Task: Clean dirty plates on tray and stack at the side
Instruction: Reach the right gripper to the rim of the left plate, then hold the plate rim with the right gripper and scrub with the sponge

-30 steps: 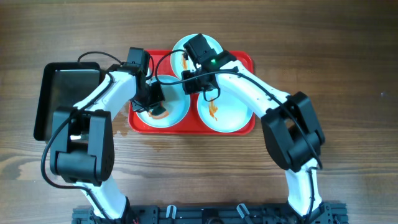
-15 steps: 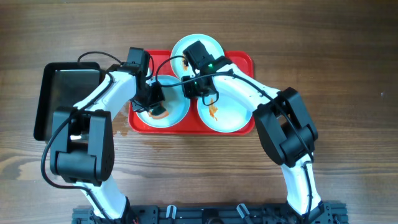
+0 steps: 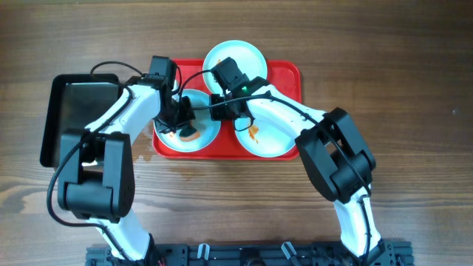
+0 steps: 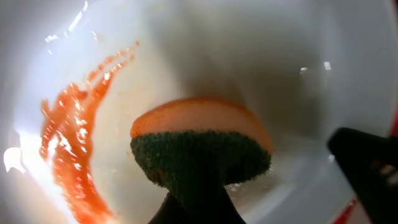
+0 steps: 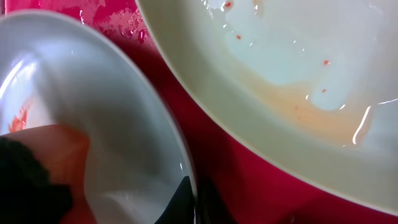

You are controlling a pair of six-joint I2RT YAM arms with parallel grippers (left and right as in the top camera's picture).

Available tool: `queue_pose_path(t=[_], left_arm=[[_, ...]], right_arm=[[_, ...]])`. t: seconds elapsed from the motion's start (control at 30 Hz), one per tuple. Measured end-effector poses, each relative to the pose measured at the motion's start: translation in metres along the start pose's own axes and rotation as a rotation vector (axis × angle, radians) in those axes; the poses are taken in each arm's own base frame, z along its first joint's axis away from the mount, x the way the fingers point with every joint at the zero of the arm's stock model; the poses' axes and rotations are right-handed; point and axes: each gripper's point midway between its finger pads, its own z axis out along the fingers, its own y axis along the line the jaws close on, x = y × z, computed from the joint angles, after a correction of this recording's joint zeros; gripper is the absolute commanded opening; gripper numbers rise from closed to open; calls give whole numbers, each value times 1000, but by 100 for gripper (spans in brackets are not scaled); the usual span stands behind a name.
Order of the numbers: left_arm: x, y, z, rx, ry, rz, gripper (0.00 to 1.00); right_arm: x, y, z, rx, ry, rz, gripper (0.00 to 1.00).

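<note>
Overhead view: a large red rectangular plastic tray (image 3: 284, 81) w/ rounded corners sits mid-table on a brown wooden table (image 3: 399, 74). Its long axis runs L–R across the frame. Three round pale mint-white plates lie flat on it. The left plate (image 3: 207, 140) is at front-L and the right plate (image 3: 273, 137) at front-R. The back plate (image 3: 236, 55) is at the far edge, ctr, overhanging the tray's far rim. A smaller glossy black rectangular tray (image 3: 77, 111) lies just beside the red one on the L, long axis front-to-back.

The left gripper (image 3: 185, 124) is down over the left plate. Its fingers are clamped on an orange sponge (image 4: 199, 143) w/ a dark green scrub layer. The sponge's long axis runs side to side in the L wrist view, green layer nearer the camera, and it is pressed into the plate's well. An orange sauce smear (image 4: 68, 143) streaks the plate L of the sponge, running from upper ctr down to lower L.

The right gripper (image 3: 224, 106) sits at the left plate's R rim. In the R wrist view its dark fingertips are nearly together, one either side of that rim, so it looks pinched on the plate. Red tray shows btwn this plate and a neighbouring plate carrying a faint orange wash; can't tell which plate that is.

The right plate has a short orange streak near its L side, running roughly front-to-back.
</note>
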Motion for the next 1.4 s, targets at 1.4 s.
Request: queue_pose_path(t=[1.4], left_arm=[[2, -44, 13, 42, -79, 83, 4]], right_arm=[[17, -25, -18, 151, 51, 98, 4]])
